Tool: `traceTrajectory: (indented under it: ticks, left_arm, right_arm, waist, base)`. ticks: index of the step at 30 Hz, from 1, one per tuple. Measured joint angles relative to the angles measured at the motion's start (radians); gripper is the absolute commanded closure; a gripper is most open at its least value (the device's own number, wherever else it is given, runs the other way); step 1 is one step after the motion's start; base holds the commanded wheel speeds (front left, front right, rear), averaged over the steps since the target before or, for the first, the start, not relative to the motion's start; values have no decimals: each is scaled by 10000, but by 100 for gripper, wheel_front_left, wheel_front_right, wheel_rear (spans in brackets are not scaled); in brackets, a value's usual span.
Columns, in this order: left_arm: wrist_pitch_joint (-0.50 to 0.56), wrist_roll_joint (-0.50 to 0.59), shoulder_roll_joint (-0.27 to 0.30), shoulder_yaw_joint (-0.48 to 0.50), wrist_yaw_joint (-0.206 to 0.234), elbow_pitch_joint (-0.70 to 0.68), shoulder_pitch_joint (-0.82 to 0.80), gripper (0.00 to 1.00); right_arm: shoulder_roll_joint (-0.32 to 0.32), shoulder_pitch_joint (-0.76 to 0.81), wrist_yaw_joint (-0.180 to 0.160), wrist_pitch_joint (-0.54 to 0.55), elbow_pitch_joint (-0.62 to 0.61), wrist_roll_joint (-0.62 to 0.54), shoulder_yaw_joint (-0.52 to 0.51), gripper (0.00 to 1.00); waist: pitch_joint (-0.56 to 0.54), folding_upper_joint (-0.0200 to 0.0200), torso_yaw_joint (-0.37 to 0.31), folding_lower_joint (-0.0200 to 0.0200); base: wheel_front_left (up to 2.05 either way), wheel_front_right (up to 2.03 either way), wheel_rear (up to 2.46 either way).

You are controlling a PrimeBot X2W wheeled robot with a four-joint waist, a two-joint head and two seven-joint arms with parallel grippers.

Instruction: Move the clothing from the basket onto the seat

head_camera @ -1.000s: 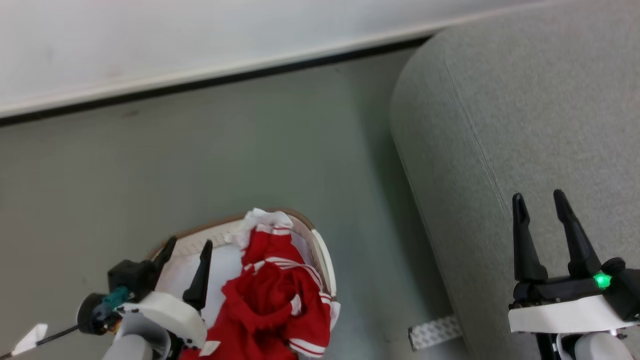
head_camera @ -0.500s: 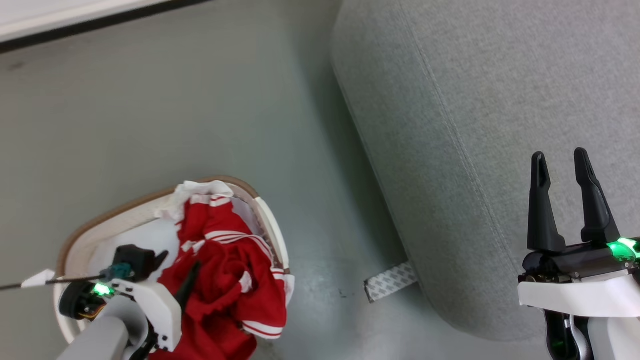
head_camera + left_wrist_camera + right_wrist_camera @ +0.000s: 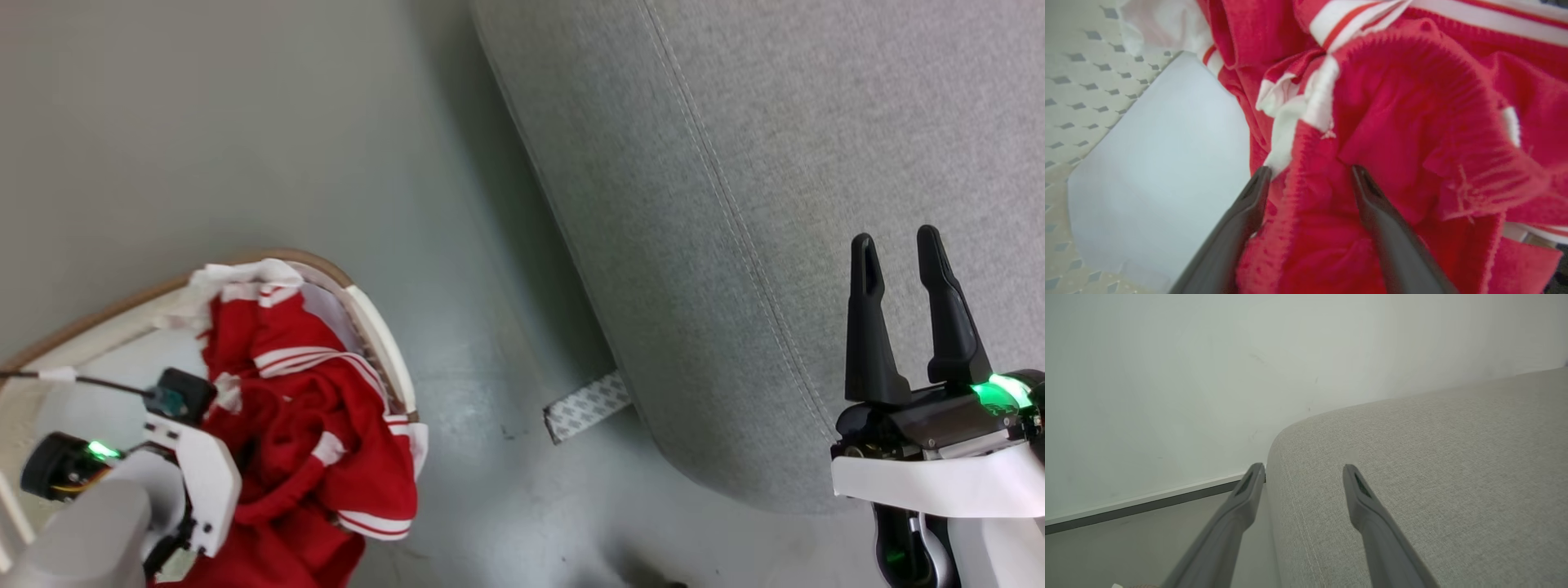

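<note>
The left gripper (image 3: 1310, 169) is lowered into the basket (image 3: 377, 322) with its fingers spread. Both fingertips press into the clothing (image 3: 1412, 122). A red ribbed fold lies between them and is not clamped. The tip on the left of the left wrist view sits at a white trim strip, just beside the pale pad (image 3: 1163, 163) on the basket bottom.

The clothing is a red heap with white stripes. It lies inside the basket against the wall nearest the seat (image 3: 775, 163), and one edge hangs over the rim.

The basket stands on the floor (image 3: 245, 122), to the left of the seat and apart from it.

The right gripper (image 3: 896, 238) is spread and holds nothing. It hangs over the seat's rounded edge, and its fingers point toward the wall (image 3: 1167, 375).

A patterned strip (image 3: 588, 406) lies on the floor at the seat base.
</note>
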Motion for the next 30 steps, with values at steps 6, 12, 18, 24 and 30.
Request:
traceTrajectory:
  ticks: [6, 12, 18, 24, 30]
  left_arm:
    - [288, -351, -19, -562, 0, 393, -413, 75]
    - [63, -865, -201, -976, 0, 516, -497, 100]
    - [-278, -1321, -345, -1361, 0, 602, -526, 100]
    - [-934, -1685, -660, -1622, 0, 694, -513, 100]
    - [-1797, -2224, -1267, -1825, 0, 650, -321, 100]
  right_arm:
    - [0, -54, 0, 0, 0, 107, 159, 0]
    - [0, -95, 0, 0, 54, 157, 165, 0]
    - [2, -96, 0, 0, 165, 48, 150, 0]
    - [6, -95, 0, 0, 355, -336, 155, 0]
    - [4, -66, 0, 0, 635, -869, 35, 0]
  waist:
    - [444, 0, -293, 0]
    - [472, 0, -355, 0]
    - [167, 0, -234, 0]
    - [-287, 0, 14, 0]
    - [-1134, 0, 336, -1]
  base:
    - [0, 0, 0]
    - [0, 0, 0]
    - [0, 0, 0]
    - [0, 0, 0]
    - [0, 0, 0]
